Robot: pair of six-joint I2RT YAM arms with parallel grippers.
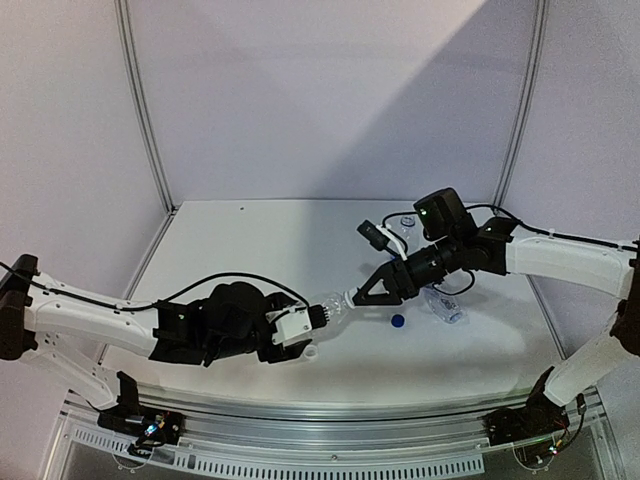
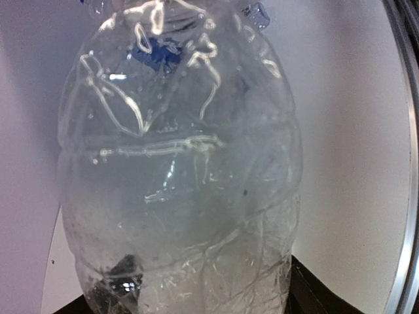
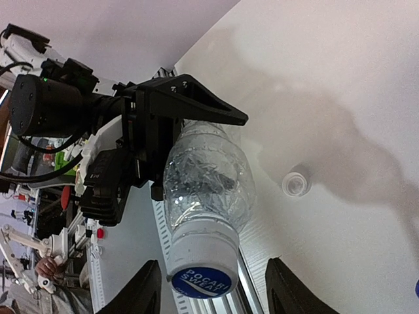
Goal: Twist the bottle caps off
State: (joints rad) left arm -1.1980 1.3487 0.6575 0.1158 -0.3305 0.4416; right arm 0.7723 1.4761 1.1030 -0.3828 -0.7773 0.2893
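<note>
The left pincer [image 1: 318,316] is clamped on the body of a clear, dented bottle [image 3: 208,180]. It holds the bottle on its side above the tabletop [image 1: 250,240], about midway between the left and right edges and closer to the near edge. In the left wrist view the crumpled bottle wall fills a little over half the frame.

The bottle's neck points toward the right arm. A white cap [image 3: 201,273] with a blue printed logo is seated on the neck.

The right pincer [image 1: 362,296] is spread. One finger [image 3: 147,291] stands on each side of the white cap, and a gap shows between each finger and the cap. No contact is visible.

Loose items on the tabletop:
- A second white cap [image 1: 310,351] lies open side up near the near edge, just beside the left pincer.
- A blue cap [image 1: 398,321] lies right of the held bottle, under the right arm's forward section.
- A second clear bottle [image 1: 443,305] lies on its side toward the right edge, just past the blue cap.
- A third clear bottle [image 1: 405,222] sits nearer the far edge, partly hidden behind the right wrist. Its cap state cannot be determined.
</note>
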